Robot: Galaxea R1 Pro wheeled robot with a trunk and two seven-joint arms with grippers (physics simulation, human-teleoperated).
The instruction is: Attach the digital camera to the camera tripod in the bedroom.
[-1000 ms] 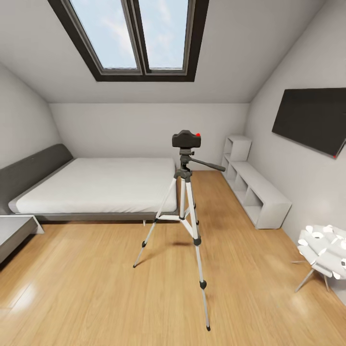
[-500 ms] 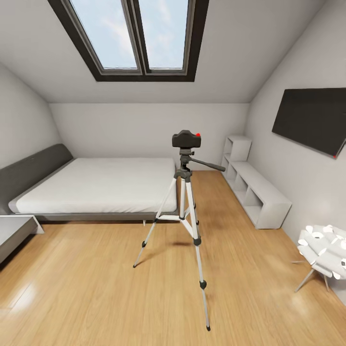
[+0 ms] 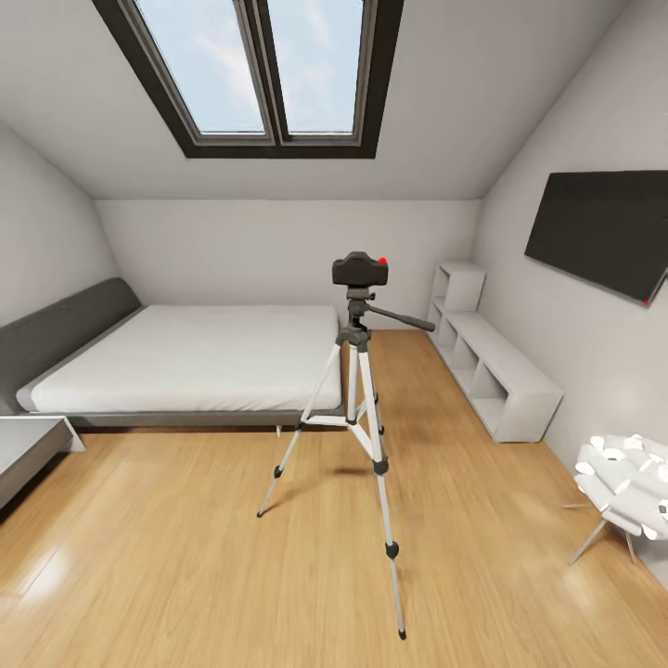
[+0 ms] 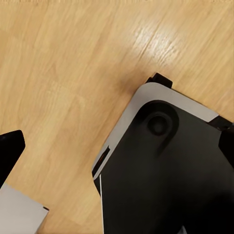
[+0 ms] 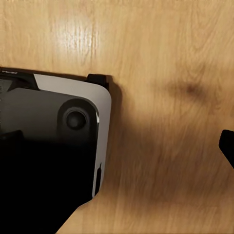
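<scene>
Three silver legs of the camera tripod (image 3: 357, 408) stand on the wood floor (image 3: 186, 557) near the bed's (image 3: 186, 357) foot edge, the digital camera (image 3: 360, 269) seated on its head; both wrist cameras face floor and the robot's base (image 4: 165, 170), gripper states unreadable

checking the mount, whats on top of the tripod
The digital camera sits on the camera tripod head, red button up. The joint beneath it shows too small, so locking cannot be seen.
</scene>
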